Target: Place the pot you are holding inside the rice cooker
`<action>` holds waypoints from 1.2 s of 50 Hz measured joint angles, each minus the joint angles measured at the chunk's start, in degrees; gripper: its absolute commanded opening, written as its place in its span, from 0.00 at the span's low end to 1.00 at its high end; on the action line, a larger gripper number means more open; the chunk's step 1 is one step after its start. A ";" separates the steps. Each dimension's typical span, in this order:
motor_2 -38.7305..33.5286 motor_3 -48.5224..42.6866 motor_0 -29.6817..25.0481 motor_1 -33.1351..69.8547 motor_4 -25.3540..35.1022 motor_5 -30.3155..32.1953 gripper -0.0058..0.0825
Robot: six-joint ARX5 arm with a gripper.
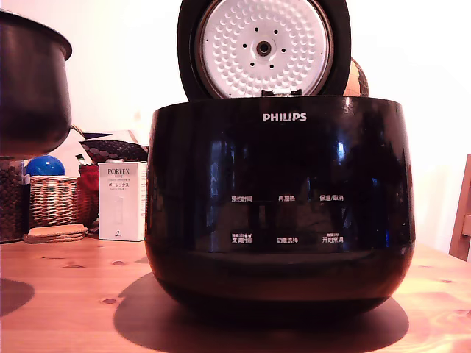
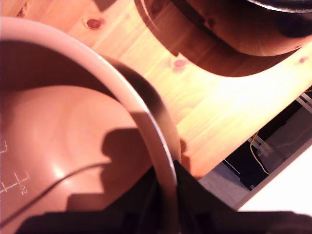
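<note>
The pot (image 1: pixel 29 88) hangs in the air at the exterior view's upper left, dark and round, well above the table and apart from the rice cooker (image 1: pixel 280 198). The cooker is glossy black with a white PHILIPS logo, and its lid (image 1: pixel 263 48) stands open, showing a dimpled white plate. In the wrist view my gripper (image 2: pixel 165 197) is shut on the pot's thin rim, one dark finger (image 2: pixel 141 202) inside and the other outside. The pot's interior (image 2: pixel 73 131) looks coppery with level marks. A dark edge of the rice cooker (image 2: pixel 292 27) shows beyond it. The arm is out of the exterior view.
On the wooden table (image 1: pixel 73 294) behind the pot stand a wicker basket (image 1: pixel 55 200) with a blue ball (image 1: pixel 44 165), a white Porlex box (image 1: pixel 121 200), a jar (image 1: pixel 11 198) and cork coasters (image 1: pixel 55 233). A wooden chair (image 1: pixel 462 220) is at the right. The table edge (image 2: pixel 219 161) lies near the gripper.
</note>
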 measured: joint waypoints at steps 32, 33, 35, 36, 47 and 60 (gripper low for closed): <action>0.59 -0.13 0.00 0.00 -0.02 0.02 0.04; 0.85 -0.22 0.00 0.02 -0.02 0.02 0.04; 1.79 -0.42 0.00 0.07 0.00 0.02 0.04; 2.40 -0.50 -0.02 0.13 -0.02 0.02 0.04; 11.58 -0.35 -2.58 0.63 -0.24 0.00 0.04; 21.22 -0.50 -7.76 3.63 -0.26 -0.04 0.04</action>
